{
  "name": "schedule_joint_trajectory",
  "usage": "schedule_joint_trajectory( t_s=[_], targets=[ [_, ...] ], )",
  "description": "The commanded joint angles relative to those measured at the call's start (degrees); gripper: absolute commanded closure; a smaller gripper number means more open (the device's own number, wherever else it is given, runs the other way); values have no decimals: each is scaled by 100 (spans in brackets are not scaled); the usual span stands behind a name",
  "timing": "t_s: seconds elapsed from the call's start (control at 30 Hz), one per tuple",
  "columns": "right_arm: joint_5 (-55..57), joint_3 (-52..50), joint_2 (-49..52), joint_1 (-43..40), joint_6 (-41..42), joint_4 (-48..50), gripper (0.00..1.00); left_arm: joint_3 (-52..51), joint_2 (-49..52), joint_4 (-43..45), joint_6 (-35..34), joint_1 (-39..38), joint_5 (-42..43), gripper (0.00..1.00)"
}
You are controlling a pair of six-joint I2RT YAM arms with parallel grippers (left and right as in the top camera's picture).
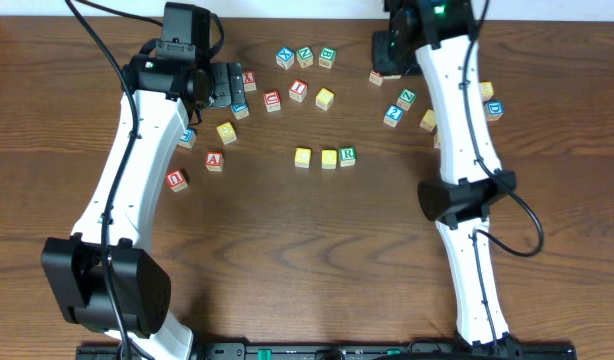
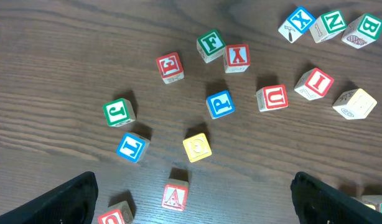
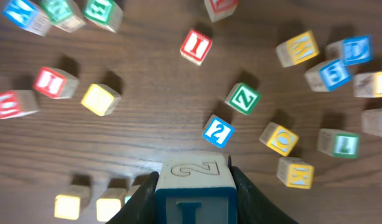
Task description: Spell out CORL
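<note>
**Right arm:** stretching far up the table. The right gripper [image 3: 195, 202] is clamping the blue-lettered cube [image 3: 195, 177], which is showing "2" on top, its letter cut off by the frame edge. The gripper is hanging at 1 o'clock from the centre row: first yellow cube [image 1: 303, 157], second yellow cube [image 1: 329, 158], green R cube [image 1: 347, 155].

**Left arm:** reaching toward 1 o'clock. The left gripper [image 1: 225, 85] is gaping wide and gripping nothing, above the red A cube [image 2: 174, 196].

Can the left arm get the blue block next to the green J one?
Probably yes. The left gripper is open and close by, and the blue block sits apart from the green J block, with nothing on top.
</note>
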Motion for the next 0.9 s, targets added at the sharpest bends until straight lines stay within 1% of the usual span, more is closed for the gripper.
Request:
schedule_joint_trajectory(
  t_s=[0.0,0.13,0.3,0.47,0.53,0.63,0.73,0.87],
  targets=[
    [46,92,-678,17,-142,-15,69,-2,83,-11,15,-7,-13,2],
    [-203,66,-1113,17,-271,-15,68,-2,83,-11,15,-7,-13,2],
    [-481,-256,-1685,17,-291,-15,67,-2,83,-11,15,-7,-13,2],
    [-492,-898,-2155,17,-291,-15,67,-2,83,-11,15,-7,-13,2],
    [-494,-1189,-2221,17,-289,-13,65,-2,83,-11,15,-7,-13,2],
    [-616,-1685,-2199,37,-284,13,65,-2,83,-11,15,-7,-13,2],
    [-745,-2330,-2170,114,-284,356,65,-2,85,-11,15,-7,-13,2],
    [-1088,-3394,-2164,354,-280,1523,64,-2,83,-11,15,-7,-13,2]
  ],
)
